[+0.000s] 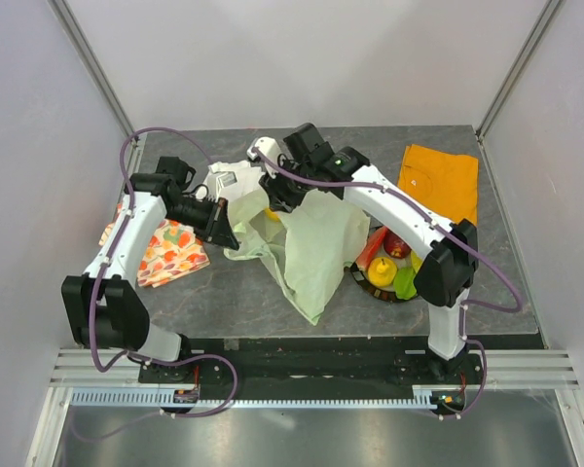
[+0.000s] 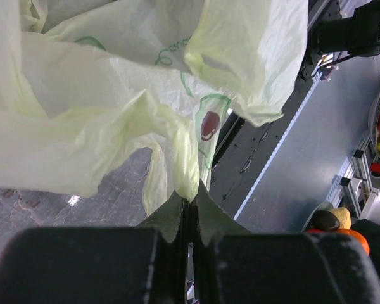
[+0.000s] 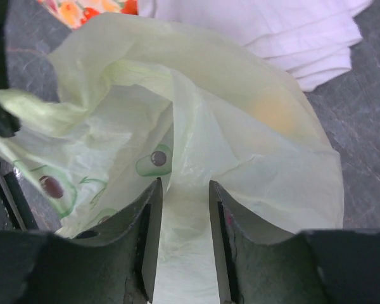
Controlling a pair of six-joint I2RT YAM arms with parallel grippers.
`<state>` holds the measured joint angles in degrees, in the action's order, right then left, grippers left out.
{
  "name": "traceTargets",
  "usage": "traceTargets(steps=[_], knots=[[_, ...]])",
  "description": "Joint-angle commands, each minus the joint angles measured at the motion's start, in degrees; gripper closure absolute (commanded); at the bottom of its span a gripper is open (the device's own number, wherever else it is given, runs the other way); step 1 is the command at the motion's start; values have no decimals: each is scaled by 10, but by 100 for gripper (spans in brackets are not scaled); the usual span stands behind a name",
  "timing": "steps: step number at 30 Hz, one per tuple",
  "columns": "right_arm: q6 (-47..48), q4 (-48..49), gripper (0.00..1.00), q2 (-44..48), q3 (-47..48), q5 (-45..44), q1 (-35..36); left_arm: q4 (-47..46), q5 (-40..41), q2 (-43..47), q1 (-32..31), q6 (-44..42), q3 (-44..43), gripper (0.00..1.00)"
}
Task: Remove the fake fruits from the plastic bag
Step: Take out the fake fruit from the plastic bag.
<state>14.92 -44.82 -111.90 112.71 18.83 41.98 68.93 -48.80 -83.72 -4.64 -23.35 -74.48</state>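
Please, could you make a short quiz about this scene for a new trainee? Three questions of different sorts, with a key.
1. True or false: the left gripper is shut on the plastic bag.
2. Where on the table does the orange cloth lie? A far right; B near left; C under the bag.
3. What lies between the right gripper's open fingers?
Key: 1 true; 2 A; 3 bag film.

Bright, even light, soft shadows; the plastic bag glows, slightly blurred.

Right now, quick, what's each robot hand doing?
Left gripper: closed, pinching the thin pale green plastic bag.
Right gripper: fingers open around a bag fold.
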Motion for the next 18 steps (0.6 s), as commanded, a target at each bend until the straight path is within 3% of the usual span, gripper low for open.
traceTargets(steps=[1,5,6,7,9,14,18], knots=[[7,18,61,2,-34,35,17,7,-31,-13,-1,13,-23,98],[-1,23,63,-8,-31,13,18,8,-31,-19,0,13,-27,98],[-8,31,56,0,-31,-14,18,10,-31,-20,0,11,-29,98],[-11,45,33,4,-28,-66,18,12,-31,-20,0,9,-30,98],[3,48,15,17,-14,-111,17,16,-31,-18,2,10,-30,98],[34,41,21,73,5,-9,21,15,-35,-11,5,9,-14,98],[30,16,41,70,-19,66,39,12,-35,-11,10,9,-13,99]])
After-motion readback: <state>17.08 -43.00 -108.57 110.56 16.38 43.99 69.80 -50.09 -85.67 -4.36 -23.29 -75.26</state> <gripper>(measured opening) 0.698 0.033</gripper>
